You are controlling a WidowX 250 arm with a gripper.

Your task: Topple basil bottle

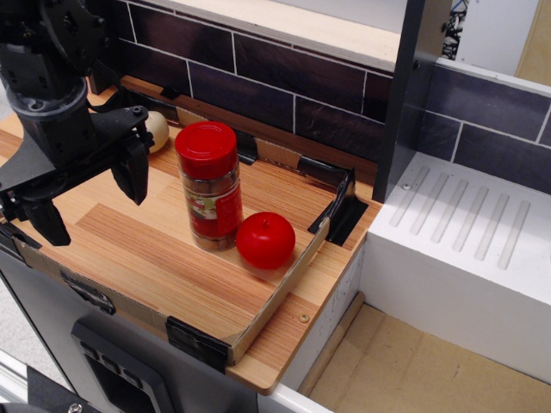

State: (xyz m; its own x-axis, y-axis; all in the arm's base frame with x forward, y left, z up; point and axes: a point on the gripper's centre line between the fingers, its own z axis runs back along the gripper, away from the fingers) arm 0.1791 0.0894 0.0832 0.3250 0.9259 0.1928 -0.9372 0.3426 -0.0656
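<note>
The bench (155, 258) looks like laminated wood, striped in light and reddish tones, with a smooth, faintly satin face. Its low rim (284, 288) looks like raw cardboard or fibreboard, held by pieces of shiny black tape. The basil bottle (210, 186) has a clear, shiny body, a glossy red plastic lid and a printed paper-like label. The tomato (265, 240) is smooth, glossy red, plastic-looking. The potato (157, 131) is pale cream and smooth, with a dull sheen. The gripper (86, 194) is matt black, hard plastic or metal. The wall tiles (284, 77) are dark and slightly glossy. The white drainer (465, 232) is matt, ribbed plastic.
</note>
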